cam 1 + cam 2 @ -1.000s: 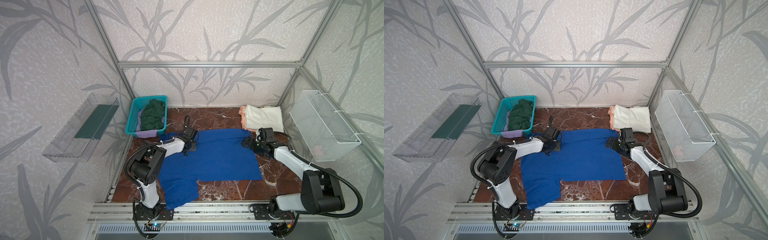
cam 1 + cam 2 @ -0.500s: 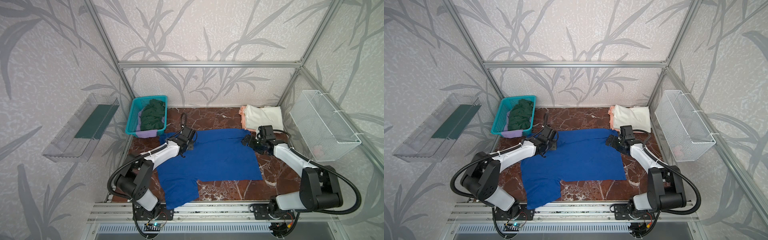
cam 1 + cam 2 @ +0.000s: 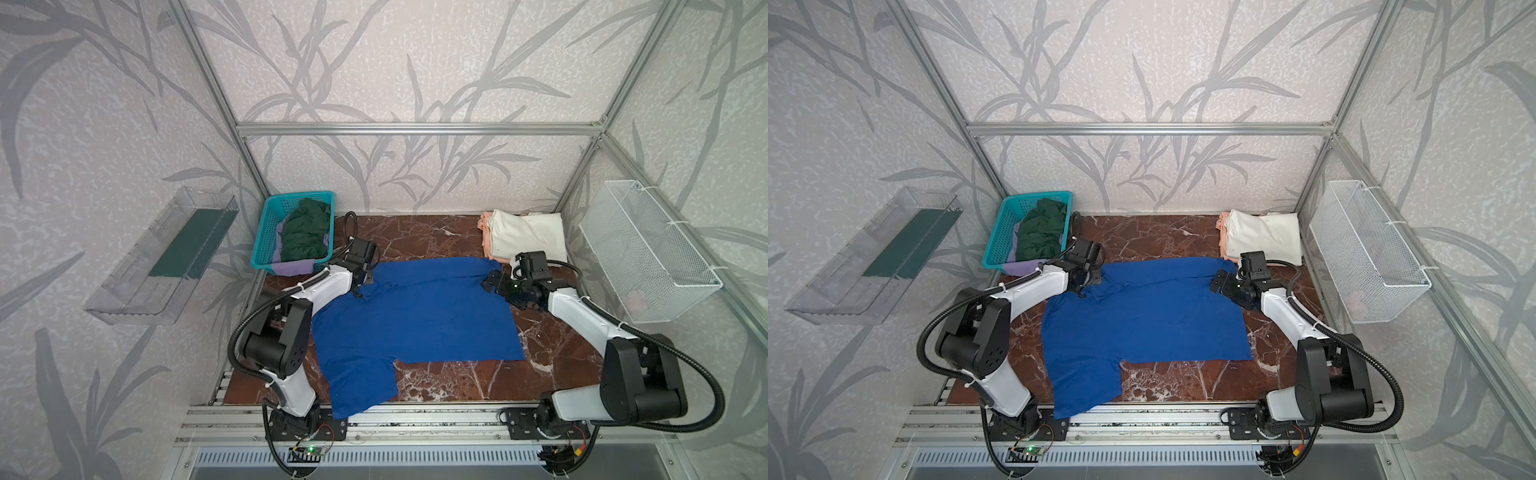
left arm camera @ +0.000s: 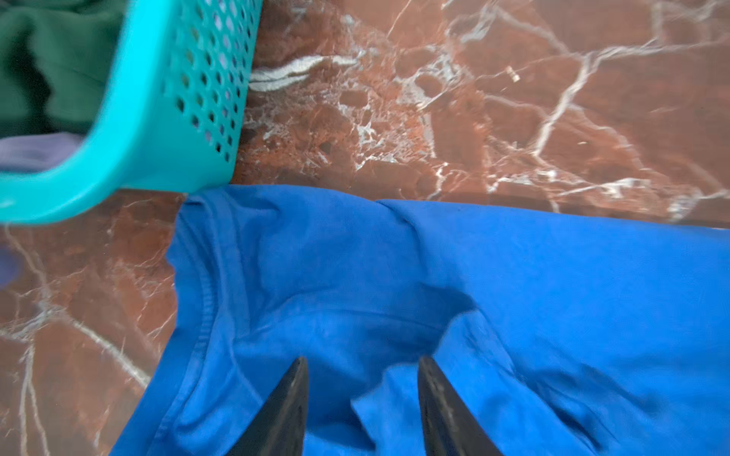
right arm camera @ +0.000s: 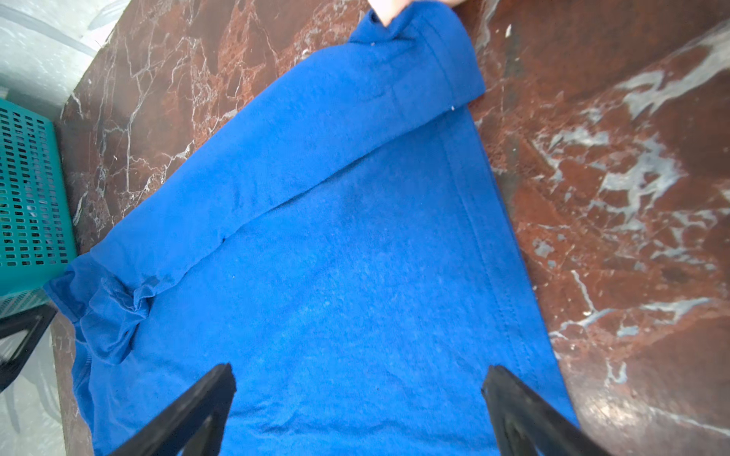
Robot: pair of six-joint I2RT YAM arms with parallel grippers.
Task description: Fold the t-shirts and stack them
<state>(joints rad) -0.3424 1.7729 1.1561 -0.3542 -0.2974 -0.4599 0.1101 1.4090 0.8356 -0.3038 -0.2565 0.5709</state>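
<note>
A big blue t-shirt (image 3: 415, 316) lies spread out on the brown stone bench (image 3: 415, 232). One corner comes right up beside the teal basket (image 3: 266, 232). Inside the basket a crumpled dark green t-shirt (image 3: 305, 237) sits on a lavender t-shirt (image 3: 291, 268). Far across the bench from the basket, by the same back wall, a folded cream-white t-shirt (image 3: 528, 237) rests on a peach t-shirt (image 3: 483, 232). Another corner of the blue shirt reaches that pile.

Both top views show the two arms whole. They also show one blue sleeve going over the front edge of the bench, well away from the basket. They do not show the fingers well. In them the left gripper (image 3: 1088, 286) is down at the shirt corner near the basket. The right gripper (image 3: 490, 282) is at the corner far from the basket.

The left wrist view gets close but is a bit blurry. The left gripper's fingers (image 4: 292, 402) stand a little apart over rumpled blue cloth, and I see nothing pinched. The basket wall shows just past the shirt's hem.

The right wrist view shows the right gripper's fingers (image 5: 213, 387) spread wide over flat blue cloth, holding nothing. Here it is clear that the shirt's back edge is folded over on itself. A bunched lump of cloth sits at the end near the basket.
</note>
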